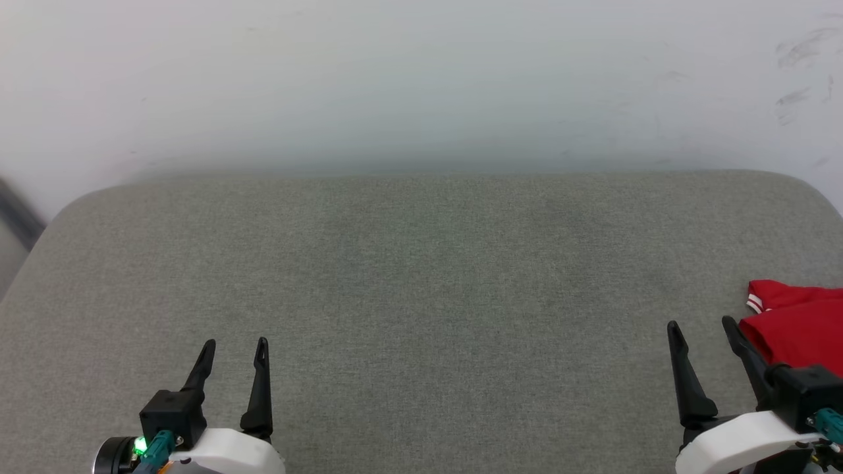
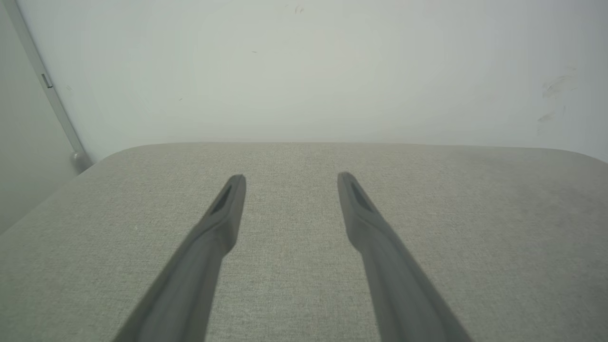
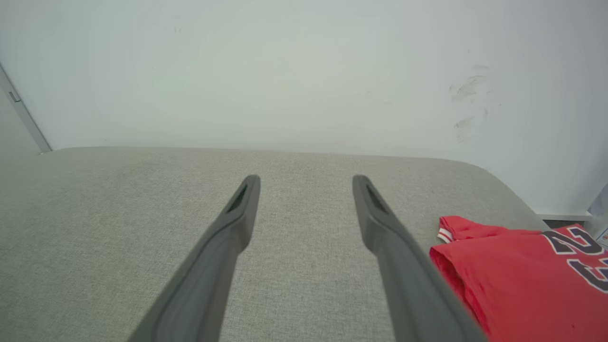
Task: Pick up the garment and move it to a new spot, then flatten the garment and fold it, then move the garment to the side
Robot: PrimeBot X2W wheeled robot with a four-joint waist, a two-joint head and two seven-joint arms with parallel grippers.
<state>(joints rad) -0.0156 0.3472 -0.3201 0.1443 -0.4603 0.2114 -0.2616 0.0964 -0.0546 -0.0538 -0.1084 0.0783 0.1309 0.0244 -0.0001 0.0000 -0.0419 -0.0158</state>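
The garment (image 1: 800, 326) is a red T-shirt lying folded at the right edge of the grey cushioned surface (image 1: 421, 276), partly cut off by the frame. In the right wrist view the garment (image 3: 522, 275) shows red-and-white stripe trim and a dark number print. My right gripper (image 1: 701, 326) stands open just left of the garment, its right finger close to the fabric edge; nothing is between its fingers. My left gripper (image 1: 235, 345) is open at the lower left, far from the garment and over bare surface. Both grippers (image 2: 291, 178) (image 3: 306, 179) hold nothing.
A pale wall (image 1: 421, 79) rises directly behind the surface, with scuff marks at the upper right. The surface has rounded far corners, and a grey vertical strip (image 2: 47, 90) runs down the wall at the left.
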